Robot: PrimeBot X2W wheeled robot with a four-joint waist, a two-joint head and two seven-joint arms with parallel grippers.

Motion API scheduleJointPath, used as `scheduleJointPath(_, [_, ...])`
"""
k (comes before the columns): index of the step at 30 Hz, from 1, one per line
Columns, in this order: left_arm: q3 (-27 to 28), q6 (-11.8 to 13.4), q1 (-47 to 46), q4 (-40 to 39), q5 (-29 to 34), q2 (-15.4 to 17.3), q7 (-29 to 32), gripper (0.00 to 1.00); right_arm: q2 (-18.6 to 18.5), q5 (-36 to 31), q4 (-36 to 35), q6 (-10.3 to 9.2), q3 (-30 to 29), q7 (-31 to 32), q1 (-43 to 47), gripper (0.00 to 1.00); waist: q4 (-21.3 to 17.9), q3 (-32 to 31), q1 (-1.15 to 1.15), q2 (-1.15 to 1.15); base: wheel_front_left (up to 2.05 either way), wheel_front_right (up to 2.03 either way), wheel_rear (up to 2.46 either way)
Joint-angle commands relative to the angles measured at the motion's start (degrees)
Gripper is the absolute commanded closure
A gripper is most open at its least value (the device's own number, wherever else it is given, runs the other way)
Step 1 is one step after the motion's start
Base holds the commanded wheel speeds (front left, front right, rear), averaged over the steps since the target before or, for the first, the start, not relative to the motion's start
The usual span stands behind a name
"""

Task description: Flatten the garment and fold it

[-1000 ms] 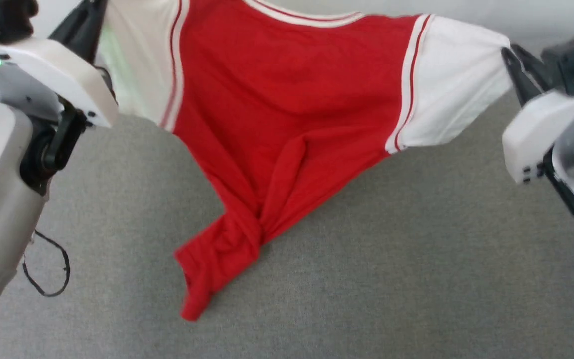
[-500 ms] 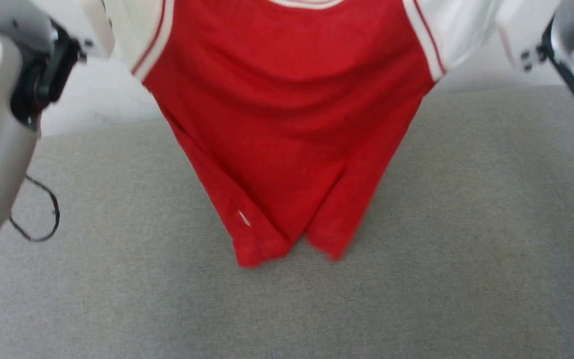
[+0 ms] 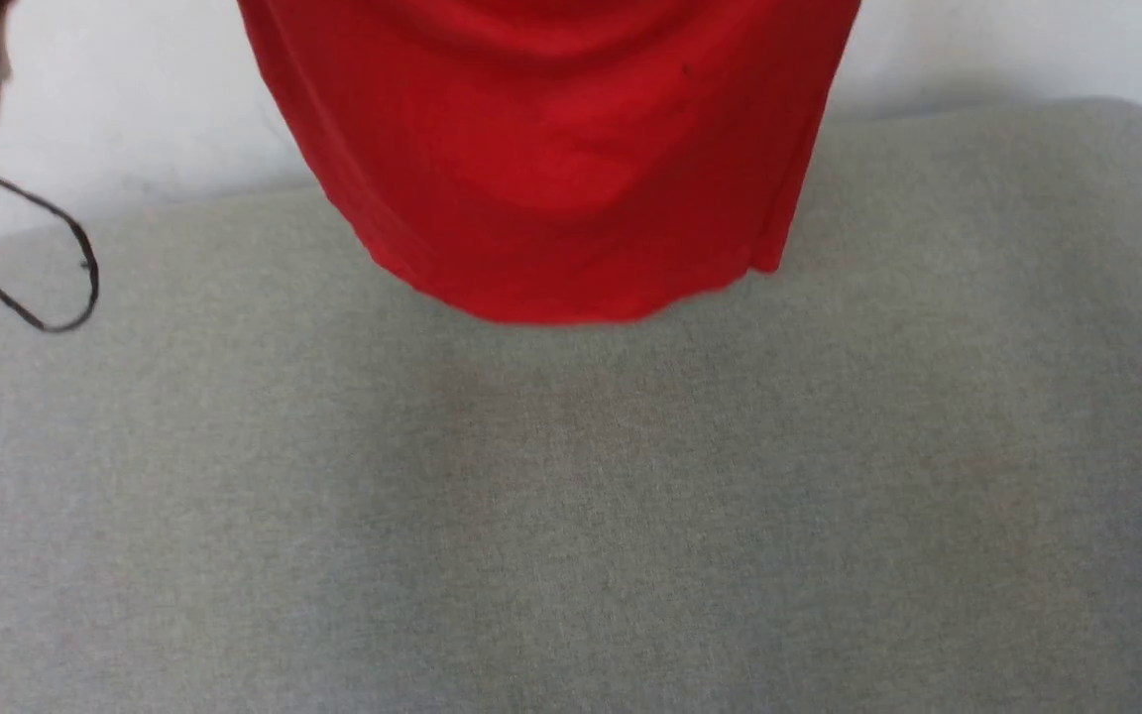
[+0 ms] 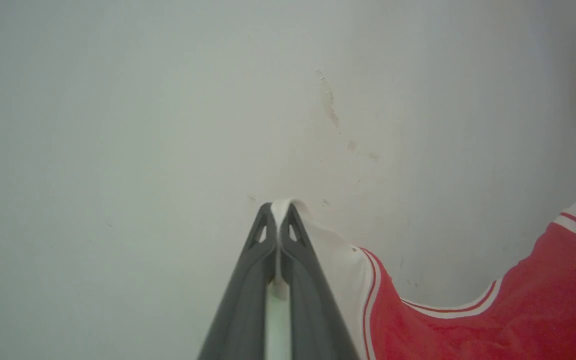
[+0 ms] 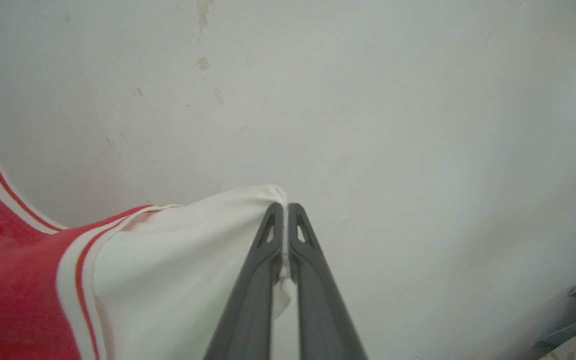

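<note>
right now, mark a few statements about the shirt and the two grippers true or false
1. The left gripper is shut on a white sleeve of the garment. True.
2. The right gripper is open and empty. False: it is shut on the other white sleeve.
3. The garment lies flat on the grey surface. False: it hangs from both grippers, hem lowest.
4. A black cable loop shows at the head view's left. True.

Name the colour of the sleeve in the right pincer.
White sleeve; clearest in the right wrist view.
</note>
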Motion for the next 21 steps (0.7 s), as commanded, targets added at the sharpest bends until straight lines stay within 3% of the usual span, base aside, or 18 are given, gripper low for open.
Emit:
scheduleJointPath(1, [0.3, -0.4, -1.5, 0.5, 0.4, -0.2, -0.1, 1.00, 0.6, -0.8, 1.0, -0.05, -0.6, -0.5, -1.7, 1.00, -1.0, 3.8, -0.01, 0.00, 0.00, 0.00, 0.00])
scheduleJointPath(11, [1.7, -1.0, -12.8, 3.6, 2.1, -2.6, -3.9, 1.00, 3.1, -9.0, 6.8, -0.05, -4.9, -4.0, -13.1, 1.00, -0.9, 17.2, -0.01, 0.00, 0.00, 0.00, 0.00])
scheduleJointPath(21, [4.9, -1.4, -24.1, 4.7, 5.1, -5.2, -18.7, 1.00, 3.6, -19.3, 5.3, -0.05, -10.3, -11.5, -21.3, 1.00, -0.2, 28.6, -0.01, 0.00, 0.00, 0.00, 0.00])
